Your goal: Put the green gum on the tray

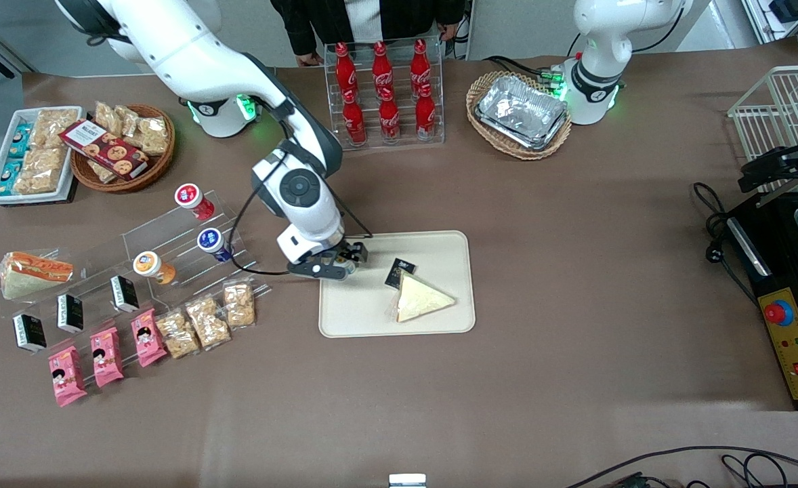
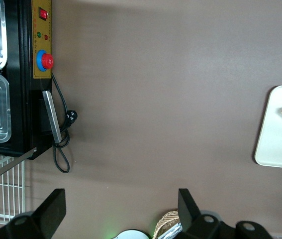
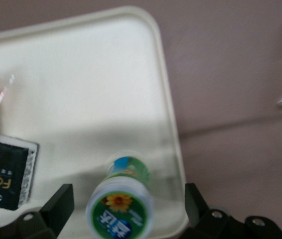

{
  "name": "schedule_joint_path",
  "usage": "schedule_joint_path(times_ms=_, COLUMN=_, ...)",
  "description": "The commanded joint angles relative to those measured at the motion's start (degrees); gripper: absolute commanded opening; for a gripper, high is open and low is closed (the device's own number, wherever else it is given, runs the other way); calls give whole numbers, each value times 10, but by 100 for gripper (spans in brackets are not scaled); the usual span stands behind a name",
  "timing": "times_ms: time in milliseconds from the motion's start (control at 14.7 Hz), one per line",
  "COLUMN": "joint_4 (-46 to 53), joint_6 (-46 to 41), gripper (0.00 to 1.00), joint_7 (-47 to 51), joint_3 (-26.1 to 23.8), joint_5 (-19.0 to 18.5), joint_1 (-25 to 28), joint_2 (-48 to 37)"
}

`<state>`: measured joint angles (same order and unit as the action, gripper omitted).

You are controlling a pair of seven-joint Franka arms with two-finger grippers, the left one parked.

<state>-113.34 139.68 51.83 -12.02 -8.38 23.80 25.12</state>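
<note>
The green gum (image 3: 123,199), a small bottle with a green-rimmed lid and a green and blue label, stands upright on the beige tray (image 3: 81,74) near one of its corners. My right gripper (image 3: 127,206) is open, with one finger on each side of the bottle and a gap to both. In the front view the gripper (image 1: 341,264) hangs over the tray (image 1: 439,318) at the edge toward the working arm's end and hides the gum. The tray's edge also shows in the left wrist view (image 2: 280,144).
A wrapped triangular sandwich (image 1: 423,298) and a black packet (image 1: 400,272) lie on the tray. A clear stepped stand holds red-lidded (image 1: 192,198), blue-lidded (image 1: 213,242) and orange-lidded (image 1: 152,266) bottles. A cola rack (image 1: 385,95) and a wicker basket of foil trays (image 1: 521,115) stand farther from the camera.
</note>
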Motion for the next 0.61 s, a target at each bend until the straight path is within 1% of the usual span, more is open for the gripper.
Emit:
schedule_joint_path(times_ms=0, joint_4=5, joint_6=-121, gripper=100, joint_7=-60, joint_3=-5, joint_5=-7, joint_1=-51, joint_2=-116)
schedule_joint_path(times_ms=136, joint_4=21, joint_6=-177, gripper=100, joint_7=-115, joint_3=-4, joint_5=-6, joint_1=-74, joint_2=-162)
schedule_joint_path(times_ms=204, joint_4=31, joint_6=-211, gripper=100, joint_7=-152, joint_3=-4, joint_5=-5, joint_1=-96, joint_2=-182)
schedule_joint_path(times_ms=272, joint_4=34, joint_6=-246, gripper=100, joint_7=-191, joint_3=-5, joint_5=2, joint_1=-123, joint_2=-204)
schedule_joint_path(times_ms=408, joint_4=38, joint_6=-305, gripper=100, joint_7=-274, joint_3=-3, joint_5=37, joint_1=-162, joint_2=-246)
schedule_joint_path(times_ms=544, joint_4=64, joint_6=-351, gripper=100, joint_7=-349, joint_3=4, joint_5=43, joint_1=-206, joint_2=-262)
